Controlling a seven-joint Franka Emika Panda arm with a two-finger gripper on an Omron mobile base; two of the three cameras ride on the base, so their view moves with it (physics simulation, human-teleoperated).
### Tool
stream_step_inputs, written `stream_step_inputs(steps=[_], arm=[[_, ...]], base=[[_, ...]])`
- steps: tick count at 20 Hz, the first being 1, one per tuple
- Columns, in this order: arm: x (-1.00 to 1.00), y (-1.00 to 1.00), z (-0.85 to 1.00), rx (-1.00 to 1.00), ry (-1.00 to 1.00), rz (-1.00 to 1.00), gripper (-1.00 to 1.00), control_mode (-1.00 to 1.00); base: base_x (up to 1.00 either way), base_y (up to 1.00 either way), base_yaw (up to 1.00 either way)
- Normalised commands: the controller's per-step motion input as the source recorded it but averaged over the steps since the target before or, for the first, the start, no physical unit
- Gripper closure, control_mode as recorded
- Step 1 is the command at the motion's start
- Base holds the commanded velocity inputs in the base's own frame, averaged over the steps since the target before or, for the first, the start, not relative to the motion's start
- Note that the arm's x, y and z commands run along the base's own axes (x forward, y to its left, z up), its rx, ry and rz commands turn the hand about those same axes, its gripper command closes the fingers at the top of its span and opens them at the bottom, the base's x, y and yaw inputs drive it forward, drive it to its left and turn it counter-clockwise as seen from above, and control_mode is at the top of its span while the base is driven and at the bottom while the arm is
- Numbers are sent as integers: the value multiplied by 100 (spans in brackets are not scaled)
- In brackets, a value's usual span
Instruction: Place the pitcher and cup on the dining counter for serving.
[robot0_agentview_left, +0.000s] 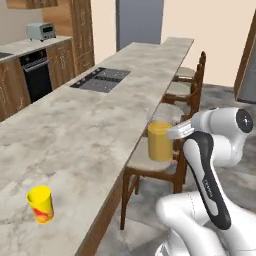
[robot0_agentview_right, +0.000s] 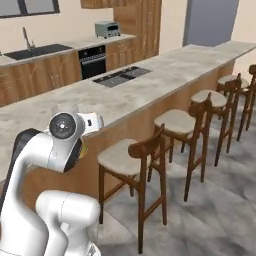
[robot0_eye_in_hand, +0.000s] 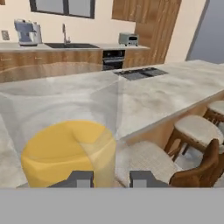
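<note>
So I've got the pitcher (robot0_agentview_left: 160, 141) clamped in my gripper (robot0_eye_in_hand: 111, 178), fingers closed on its clear glass wall, juice sitting in the bottom part. It's up in the air just off the edge of the dining counter (robot0_agentview_left: 75, 130), over the nearest stool (robot0_agentview_left: 150, 162), not on the top. The cup (robot0_agentview_left: 40, 204) is standing upright on that counter, near its front end, well apart from the pitcher. A cooktop (robot0_agentview_left: 101, 79) sits farther down.

Both base views flank the dining counter (robot0_agentview_left: 75, 125); hand view looks across it.
</note>
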Motion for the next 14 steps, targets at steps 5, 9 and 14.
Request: stream_step_inputs(steps=[5, 9, 14], arm=[[0, 0, 0, 0, 0, 0, 100, 100], [0, 0, 0, 0, 0, 0, 100, 100], [0, 0, 0, 0, 0, 0, 100, 100]], base=[[37, -33, 90], [32, -60, 80], [4, -45, 30]])
